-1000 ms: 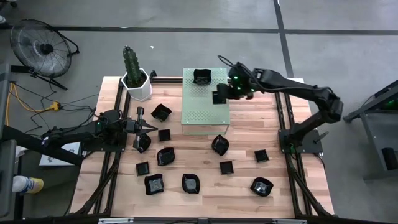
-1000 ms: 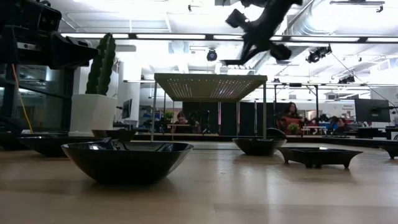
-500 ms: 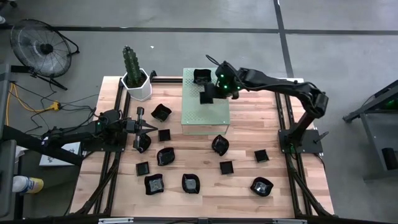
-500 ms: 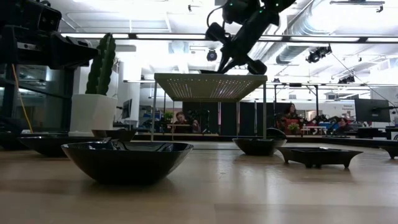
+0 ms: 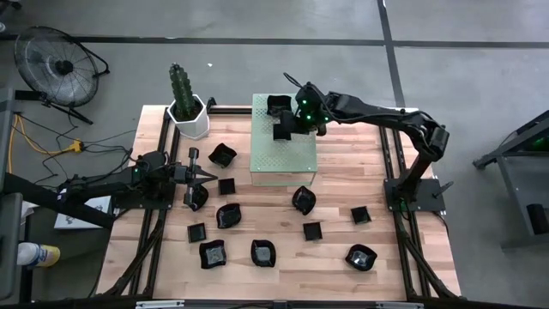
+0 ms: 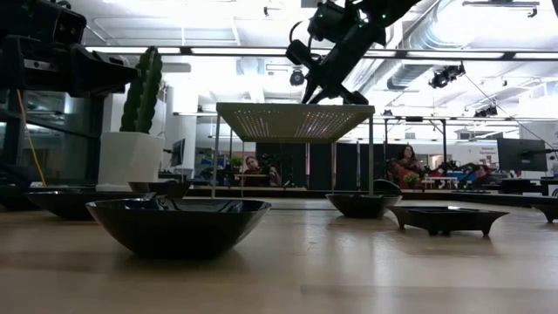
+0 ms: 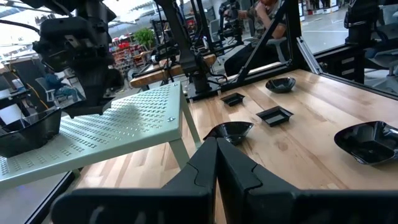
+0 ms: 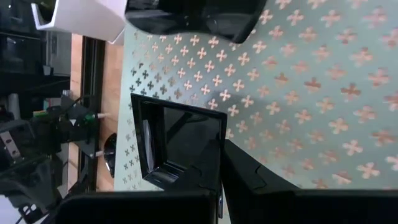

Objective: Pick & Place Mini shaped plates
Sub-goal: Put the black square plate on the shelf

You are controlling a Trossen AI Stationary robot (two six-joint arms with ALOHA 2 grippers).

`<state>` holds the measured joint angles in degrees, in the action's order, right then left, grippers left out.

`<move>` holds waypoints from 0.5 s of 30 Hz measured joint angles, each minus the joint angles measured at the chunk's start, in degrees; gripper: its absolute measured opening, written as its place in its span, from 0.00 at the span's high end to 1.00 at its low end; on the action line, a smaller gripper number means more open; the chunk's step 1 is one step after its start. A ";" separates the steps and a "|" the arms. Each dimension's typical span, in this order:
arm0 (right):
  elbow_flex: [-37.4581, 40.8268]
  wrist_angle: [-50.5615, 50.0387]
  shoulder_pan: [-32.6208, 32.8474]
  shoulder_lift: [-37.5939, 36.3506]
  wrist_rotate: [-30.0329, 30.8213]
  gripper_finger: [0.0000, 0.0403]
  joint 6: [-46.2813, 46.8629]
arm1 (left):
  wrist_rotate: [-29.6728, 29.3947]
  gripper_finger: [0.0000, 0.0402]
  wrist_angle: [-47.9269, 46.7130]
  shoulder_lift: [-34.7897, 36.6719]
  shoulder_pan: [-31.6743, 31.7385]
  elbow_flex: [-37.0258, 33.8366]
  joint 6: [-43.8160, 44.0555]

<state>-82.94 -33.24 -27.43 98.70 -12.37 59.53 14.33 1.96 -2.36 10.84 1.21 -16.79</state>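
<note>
Several glossy black mini plates lie scattered on the wooden table, among them a wavy one and a square one. One dish sits on the pale green perforated block. My right gripper hovers over the block, shut on a square plate. In the low view it stands just above the block's top. My left gripper waits shut at the table's left, beside a plate. My right gripper pinches the square plate by one rim wall between its two fingers. It comes slanting down from the table's right. The plate is tilted close over the block's top; whether its lower edge touches the block, I cannot tell.
A white hexagonal pot with a cactus stands at the table's far left corner. A fan sits on the floor beyond the table. People show in the room behind. Bare block surface lies nearer than the held plate.
My right gripper has carried the square plate toward the table's left, from the block's right edge to over the block near the dish resting there, and has come down closer to the block's top. It has stayed shut on the plate.
</note>
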 joint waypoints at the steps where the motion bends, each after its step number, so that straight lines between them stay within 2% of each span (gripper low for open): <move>1: 0.00 -0.07 -0.01 0.00 0.02 1.00 0.00 | 0.00 0.99 0.00 -0.01 -0.01 0.02 0.01; 15: 0.00 -0.75 -0.47 0.26 0.47 1.00 -0.62 | 0.00 0.99 0.00 -0.01 0.01 0.00 0.00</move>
<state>-82.94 -34.00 -27.90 98.95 -11.90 58.91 14.33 1.96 -2.37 10.85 1.21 -16.80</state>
